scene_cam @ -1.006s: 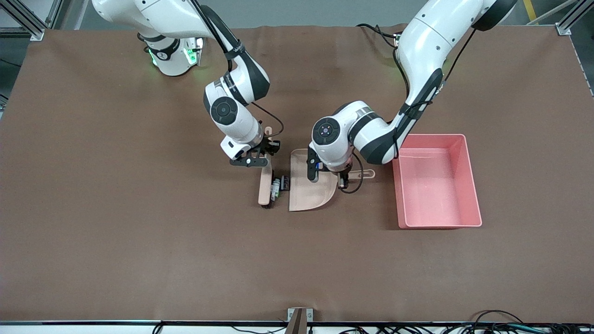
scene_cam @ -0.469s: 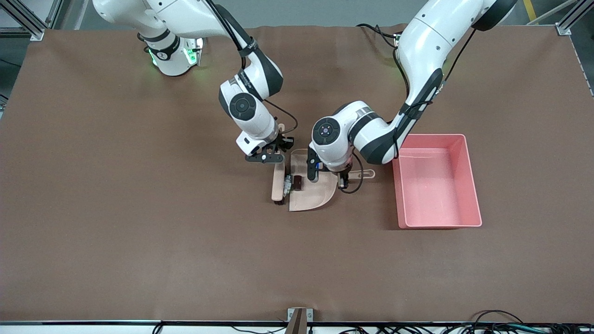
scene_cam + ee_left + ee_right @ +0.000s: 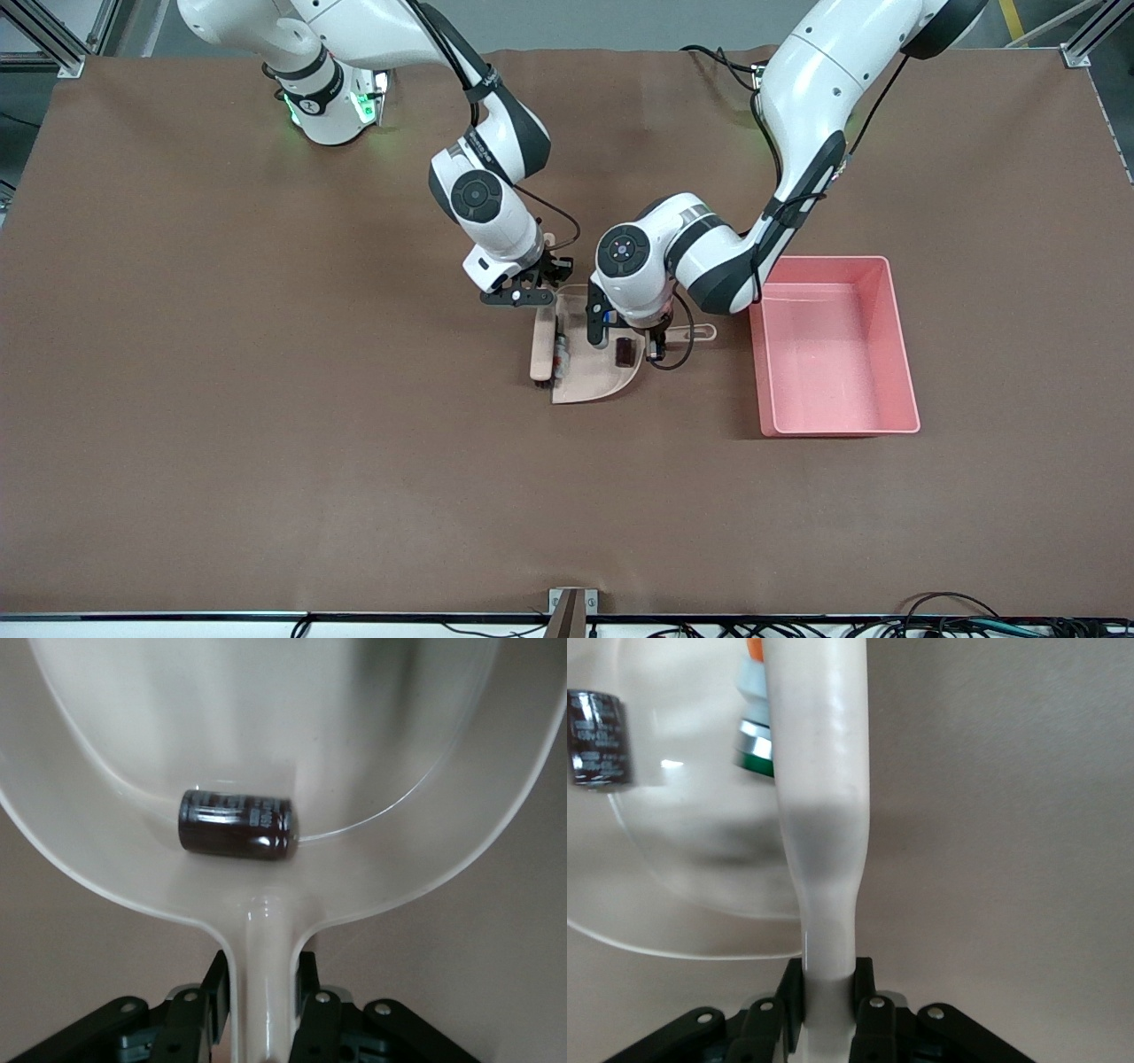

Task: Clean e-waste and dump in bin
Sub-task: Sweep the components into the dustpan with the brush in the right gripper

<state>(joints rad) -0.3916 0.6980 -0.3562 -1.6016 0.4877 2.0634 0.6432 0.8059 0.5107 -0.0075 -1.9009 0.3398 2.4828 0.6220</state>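
Two e-waste parts (image 3: 625, 352) in one dustpan (image 3: 589, 377), one bin (image 3: 895, 328).

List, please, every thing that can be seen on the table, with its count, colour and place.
Table cloth: one, brown, covers the table.
Bin: one, pink, toward the left arm's end, beside the dustpan.
Dustpan: one, beige, mid-table.
Brush: one, beige, at the dustpan's open edge.
Black part: one, dark cylinder, in the dustpan near its handle.
White-grey part: one, orange spot, at the dustpan's mouth against the brush.
Left gripper: jaws shut on the dustpan's handle.
Right gripper: jaws shut on the brush handle.
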